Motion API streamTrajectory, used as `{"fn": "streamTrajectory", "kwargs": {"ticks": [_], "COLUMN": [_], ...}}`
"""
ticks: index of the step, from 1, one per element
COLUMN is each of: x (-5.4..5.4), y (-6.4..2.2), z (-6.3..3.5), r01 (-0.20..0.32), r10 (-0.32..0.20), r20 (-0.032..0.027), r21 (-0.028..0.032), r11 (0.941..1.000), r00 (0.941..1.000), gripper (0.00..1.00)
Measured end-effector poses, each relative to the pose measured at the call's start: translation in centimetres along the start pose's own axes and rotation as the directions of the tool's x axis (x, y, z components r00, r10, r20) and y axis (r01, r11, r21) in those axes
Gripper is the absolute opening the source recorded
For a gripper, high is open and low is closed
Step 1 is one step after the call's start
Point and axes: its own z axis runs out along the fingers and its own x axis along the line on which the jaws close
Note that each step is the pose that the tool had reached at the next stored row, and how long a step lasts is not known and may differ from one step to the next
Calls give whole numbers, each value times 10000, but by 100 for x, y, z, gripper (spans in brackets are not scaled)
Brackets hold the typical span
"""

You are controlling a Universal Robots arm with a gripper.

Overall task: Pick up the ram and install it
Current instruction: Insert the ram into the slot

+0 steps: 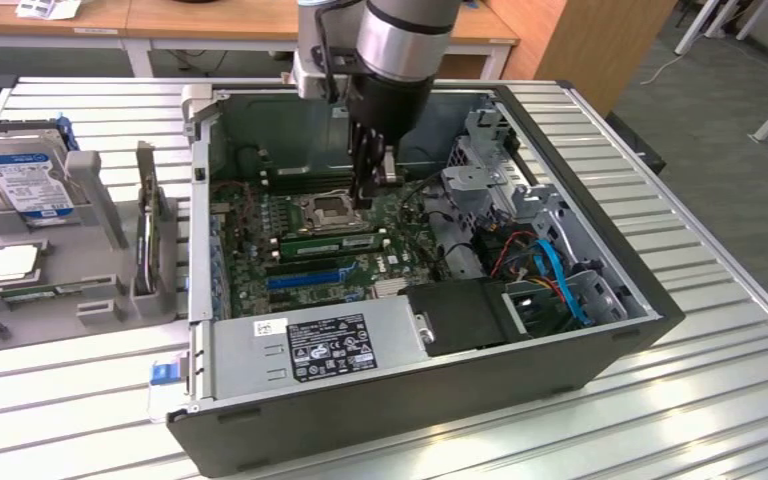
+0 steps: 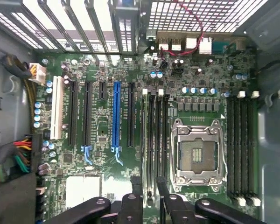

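The ram (image 1: 331,243) is a long green stick standing on edge in a slot just in front of the CPU socket (image 1: 324,211) on the motherboard. In the wrist view the ram (image 2: 146,140) shows as a thin green edge in the first of four parallel black slots beside the socket (image 2: 197,156). My gripper (image 1: 373,185) hangs above the board inside the open computer case, over the socket area and slightly behind the ram. Its black fingers (image 2: 136,189) stand apart on either side of the slot ends, nothing gripped between them. The gripper (image 2: 149,186) is open.
The case walls (image 1: 200,200) and the drive cage (image 1: 484,180) close in the board. The power supply (image 1: 317,345) lies at the front, with blue cables (image 1: 564,285) to its right. A grey tray on the exterior view's left holds a hard drive (image 1: 24,180) and a CPU chip (image 1: 11,262).
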Motion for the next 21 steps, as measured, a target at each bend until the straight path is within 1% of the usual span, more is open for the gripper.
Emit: {"fn": "streamTrajectory", "kwargs": {"ticks": [4,17,21], "x": [-3,-12,-14], "y": [8,30,36], "z": [-113,-411,-489], "r01": [0,0,0], "r10": [0,0,0], "r20": [-2,-1,0], "r21": [0,2,3], "r11": [10000,10000,10000], "r00": [10000,10000,10000], "gripper": [25,25,25]}}
